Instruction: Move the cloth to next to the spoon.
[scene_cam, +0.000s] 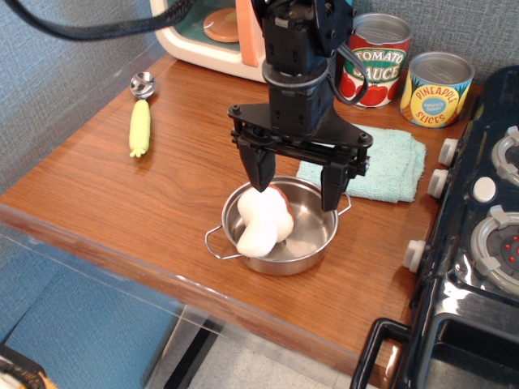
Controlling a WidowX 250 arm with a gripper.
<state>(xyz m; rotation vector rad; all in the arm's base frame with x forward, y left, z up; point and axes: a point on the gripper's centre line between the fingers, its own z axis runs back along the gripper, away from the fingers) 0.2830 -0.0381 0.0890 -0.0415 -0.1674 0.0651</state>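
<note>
Cloth [365, 164]: light teal terry towel, folded, roughly rectangular, lying flat on the wooden table [97, 186]. Sits toward the right rear of the tabletop. Its right edge lies just beside the white knobs [442, 166] of the black toy stove [478, 243]; little free room on that side. Behind it stand two cans, tomato sauce [375, 61] and pineapple slices [438, 89], near its rear edge but apart. Its front left corner is close to the rim of the steel pot [312, 243]; whether they touch cannot be told, since a gripper finger covers that spot.

Open wood runs left from the cloth and pot across the table to the spoon [140, 117], which lies well apart near the left rear, silver bowl pointing away, yellow-green corn-shaped handle toward the front. Bare table all round the spoon; the table's left edge and the blue wall are close beyond it. A white toy appliance [207, 40] stands at the rear.

Gripper [296, 182]: jaws spread wide, holding nothing. Positioned over the pot, left of the cloth. Right finger [332, 188] overlaps the cloth's left edge in view; left finger stands over the white plush toy [261, 223] lying inside the pot. Cloth texture nubby, surface slightly rumpled, edges soft.
</note>
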